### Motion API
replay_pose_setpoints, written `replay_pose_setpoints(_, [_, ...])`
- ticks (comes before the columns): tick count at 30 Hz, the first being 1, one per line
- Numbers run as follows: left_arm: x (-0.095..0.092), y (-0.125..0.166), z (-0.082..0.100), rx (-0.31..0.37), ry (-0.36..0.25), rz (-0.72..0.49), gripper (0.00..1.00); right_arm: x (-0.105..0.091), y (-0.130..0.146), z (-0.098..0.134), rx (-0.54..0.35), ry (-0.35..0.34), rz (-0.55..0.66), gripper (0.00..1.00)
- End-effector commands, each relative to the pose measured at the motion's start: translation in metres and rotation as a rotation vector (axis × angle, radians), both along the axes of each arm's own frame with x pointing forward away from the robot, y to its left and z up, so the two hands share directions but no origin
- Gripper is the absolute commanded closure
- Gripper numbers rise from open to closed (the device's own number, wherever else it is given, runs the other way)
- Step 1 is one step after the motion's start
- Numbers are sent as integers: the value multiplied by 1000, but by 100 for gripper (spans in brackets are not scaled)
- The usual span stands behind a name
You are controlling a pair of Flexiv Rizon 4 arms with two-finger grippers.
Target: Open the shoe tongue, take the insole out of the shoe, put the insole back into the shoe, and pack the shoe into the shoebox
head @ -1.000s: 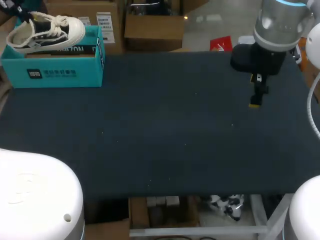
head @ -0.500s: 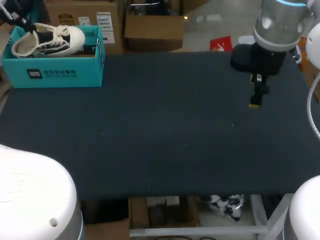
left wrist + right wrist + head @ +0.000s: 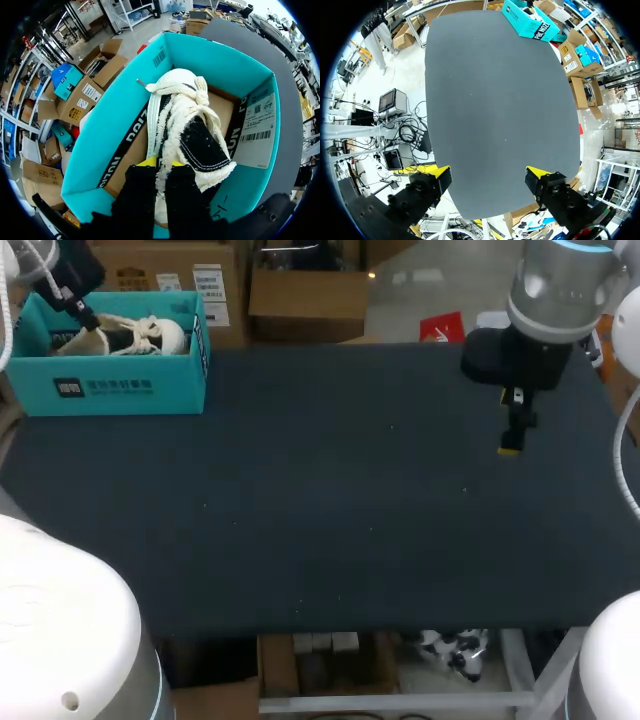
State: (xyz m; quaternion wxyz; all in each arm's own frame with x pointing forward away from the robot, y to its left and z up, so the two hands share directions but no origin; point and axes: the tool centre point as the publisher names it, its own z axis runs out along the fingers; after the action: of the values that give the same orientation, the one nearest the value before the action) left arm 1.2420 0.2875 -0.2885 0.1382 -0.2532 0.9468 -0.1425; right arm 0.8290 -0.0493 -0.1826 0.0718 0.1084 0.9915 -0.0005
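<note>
R tool [image 3: 489, 176] hangs wide open, empty, over the tabletop's [image 3: 320, 510] far-right part, well apart from the job. Far left: L tool [image 3: 160, 162] is pinched shut on the shoe's [image 3: 192, 125] heel. Shoe lies inside the shoebox [image 3: 110, 390], long axis along the box, toe pointing right, away from the tool. Next, I'd judge: let go, lift straight up.

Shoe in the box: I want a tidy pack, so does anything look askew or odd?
The shoe lies lengthwise in the shoebox, its heel end pinched by the left gripper; the laces are loosely bunched. Nothing else stands out.
</note>
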Motion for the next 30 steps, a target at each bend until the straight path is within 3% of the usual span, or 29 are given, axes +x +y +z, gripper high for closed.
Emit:
replay_pose_setpoints(1, [16,-3,-19,-35,142,-71,100,-1,0,0,-1,0,0,0])
replay_pose_setpoints(10, [18,-3,-40,-17,210,-58,100,-1,0,0,-1,0,0,0])
replay_pose_setpoints(12, [15,-1,-28,-33,191,-53,2,-1,0,0,-1,0,0,0])
replay_pose_setpoints(20, [-6,-10,38,-66,95,-37,0,-1,0,0,-1,0,0,0])
replay_pose_setpoints(26, [-20,-37,80,-44,90,-46,0,-1,0,0,-1,0,0,0])
replay_pose_setpoints(30, [-36,-59,97,-15,98,-54,0,-1,0,0,-1,0,0,0])
